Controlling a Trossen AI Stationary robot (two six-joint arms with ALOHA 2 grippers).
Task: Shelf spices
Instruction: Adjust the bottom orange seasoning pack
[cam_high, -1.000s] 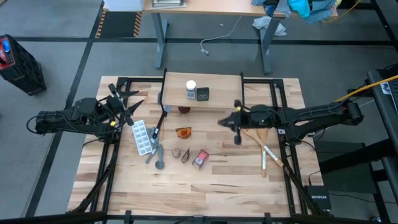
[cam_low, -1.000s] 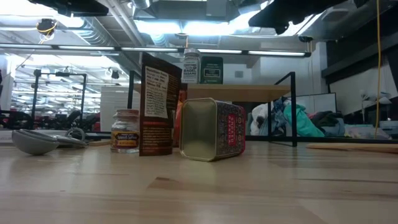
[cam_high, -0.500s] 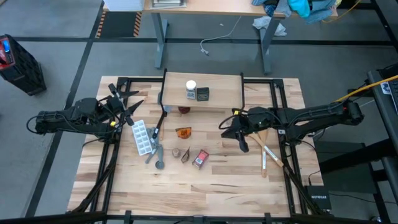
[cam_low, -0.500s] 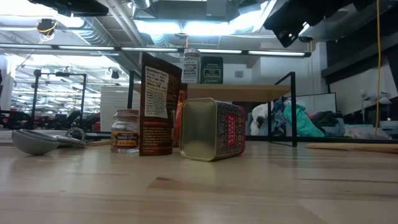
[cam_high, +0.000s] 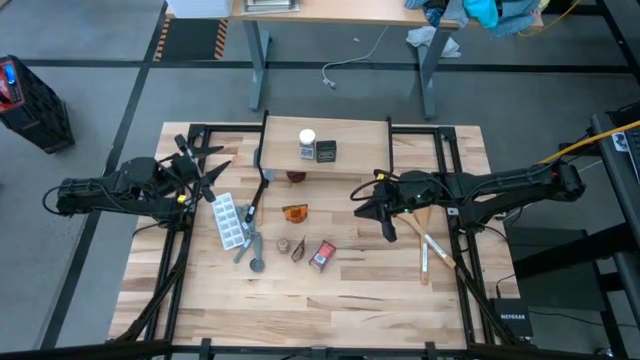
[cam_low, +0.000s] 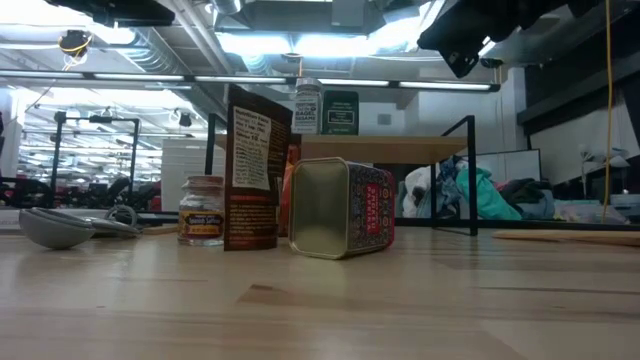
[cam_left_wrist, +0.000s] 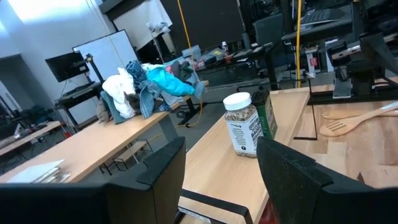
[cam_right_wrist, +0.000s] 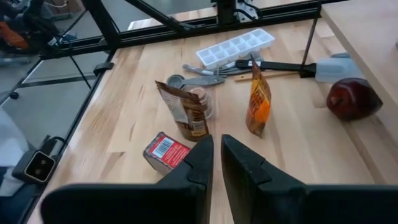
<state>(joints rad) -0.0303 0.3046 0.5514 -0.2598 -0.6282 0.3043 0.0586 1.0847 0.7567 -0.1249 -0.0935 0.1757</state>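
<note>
Compared with a second ago, we see the right hand (cam_high: 367, 205) has slid off the shelf (cam_high: 350, 150) edge toward the table's (cam_high: 350, 300) near side, and it now hangs just right of the orange packet (cam_high: 295, 213). Its fingers are pinched nearly together with nothing between them. Since half a second ago it has barely shifted. The left hand (cam_high: 212, 175) hasn't budged, parked left of the shelf with its fingers partly spread and empty.

On the shelf we've got the white-capped jar (cam_high: 307, 142) touching the dark tin (cam_high: 325, 151). Still down on the table, nearer than the shelf: the orange packet, a brown pouch (cam_high: 298, 248), a small jar (cam_high: 283, 243) and the red tin (cam_high: 321, 255) lying on its side.

The right wrist view gives us what the overhead can't: the pouch (cam_right_wrist: 185, 112) stands upright with the little jar tucked just behind it, and a dark red round thing (cam_right_wrist: 352, 99) sits under the shelf edge. The left wrist view shows the jar's (cam_left_wrist: 240, 124) label. The low view shows the red tin's (cam_low: 342, 221) bare metal end facing the camera.
</note>
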